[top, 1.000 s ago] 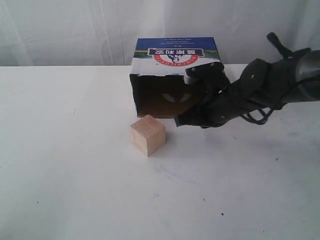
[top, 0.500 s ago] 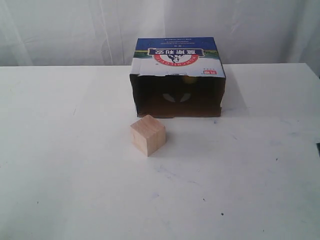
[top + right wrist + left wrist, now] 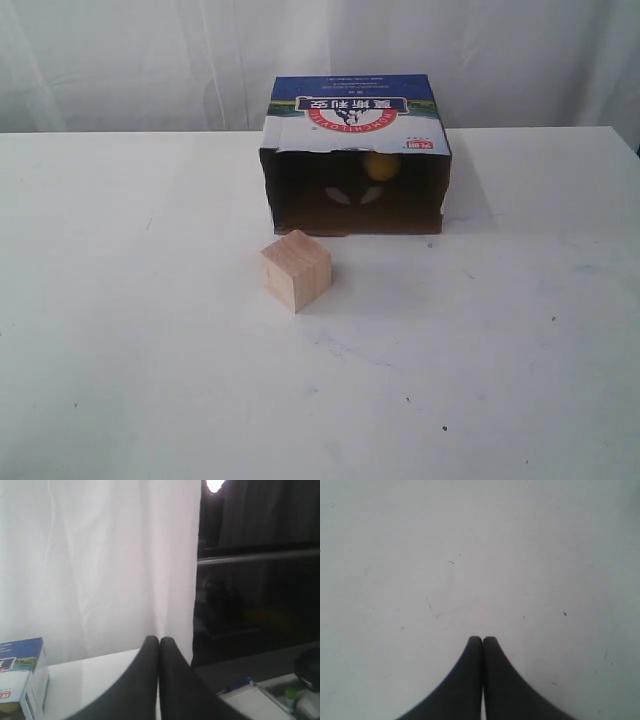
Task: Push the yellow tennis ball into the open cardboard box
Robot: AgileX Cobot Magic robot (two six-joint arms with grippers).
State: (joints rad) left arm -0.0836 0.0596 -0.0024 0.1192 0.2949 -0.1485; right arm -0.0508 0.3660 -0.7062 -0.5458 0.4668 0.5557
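The yellow tennis ball (image 3: 381,166) lies inside the open cardboard box (image 3: 352,120), deep in its dark interior just under the front edge of the printed top. The box stands at the back middle of the white table, opening toward the camera; its corner (image 3: 20,672) also shows in the right wrist view. Neither arm appears in the exterior view. My left gripper (image 3: 482,639) is shut with nothing in it, over bare white table. My right gripper (image 3: 159,640) is shut and empty, off to the right of the box, facing the white curtain.
A pale wooden cube (image 3: 296,269) sits on the table (image 3: 150,350) in front of the box's left half. A white curtain (image 3: 150,60) hangs behind the table. Past the table's right end the right wrist view shows dark space and a cluttered bench (image 3: 280,695).
The right arm, which reached into the box mouth a second ago, has drawn back out of the exterior view. The ball now shows more plainly inside the box.
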